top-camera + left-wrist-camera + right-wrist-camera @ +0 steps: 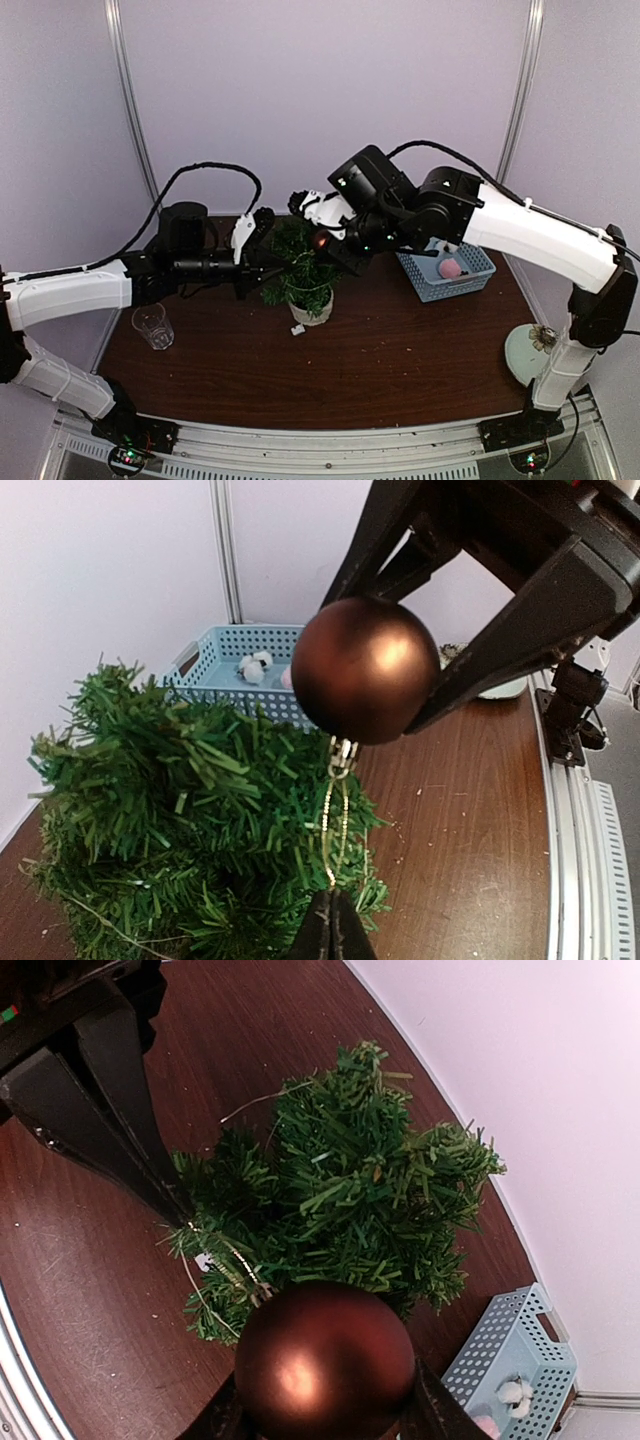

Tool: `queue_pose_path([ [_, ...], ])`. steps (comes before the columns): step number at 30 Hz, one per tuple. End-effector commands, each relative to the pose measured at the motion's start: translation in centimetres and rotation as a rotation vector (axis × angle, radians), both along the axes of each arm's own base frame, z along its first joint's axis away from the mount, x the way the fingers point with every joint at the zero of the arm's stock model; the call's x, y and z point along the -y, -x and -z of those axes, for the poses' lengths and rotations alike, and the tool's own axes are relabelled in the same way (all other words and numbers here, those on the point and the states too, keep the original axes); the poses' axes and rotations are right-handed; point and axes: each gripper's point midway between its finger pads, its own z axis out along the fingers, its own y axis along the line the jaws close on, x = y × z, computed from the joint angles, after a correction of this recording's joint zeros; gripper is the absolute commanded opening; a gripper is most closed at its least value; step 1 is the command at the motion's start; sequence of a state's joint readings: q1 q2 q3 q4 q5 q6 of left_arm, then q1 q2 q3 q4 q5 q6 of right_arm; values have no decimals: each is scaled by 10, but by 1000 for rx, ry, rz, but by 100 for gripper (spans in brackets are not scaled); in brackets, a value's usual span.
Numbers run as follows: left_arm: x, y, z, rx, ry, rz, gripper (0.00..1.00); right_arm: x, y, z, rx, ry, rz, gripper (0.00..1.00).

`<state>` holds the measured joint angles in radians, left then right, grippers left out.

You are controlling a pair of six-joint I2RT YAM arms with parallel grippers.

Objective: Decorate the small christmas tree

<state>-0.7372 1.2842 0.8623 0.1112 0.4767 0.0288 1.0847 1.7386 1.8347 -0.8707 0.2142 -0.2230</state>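
right gripper [325, 1405] clamps brown ball [365, 668]; left gripper [333, 928] pinches its gold loop [334, 815]. Keep loop taut, hook it over a tree [180, 810] sprig.

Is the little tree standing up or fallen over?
Standing up. The small christmas tree sits straight in its white pot.

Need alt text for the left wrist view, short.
A brown ball ornament is clamped in the right gripper by the top of the small christmas tree. Its gold loop runs down to the shut left gripper, which pinches it; a light-blue basket sits behind.
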Motion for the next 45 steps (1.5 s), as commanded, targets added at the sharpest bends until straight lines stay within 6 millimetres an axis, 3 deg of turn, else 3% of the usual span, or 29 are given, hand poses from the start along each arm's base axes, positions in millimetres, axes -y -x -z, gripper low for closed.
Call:
queue_pose_path([
  [1,8,8,-24,63,54,47,0,10,13,-16,4,-53,17,32],
  [9,12,5,-19,57,15,28,0,9,14,7,-42,-72,62,32],
  [45,13,-17,-1,16,-79,-65,0,12,-8,36,-65,-31,186,29],
])
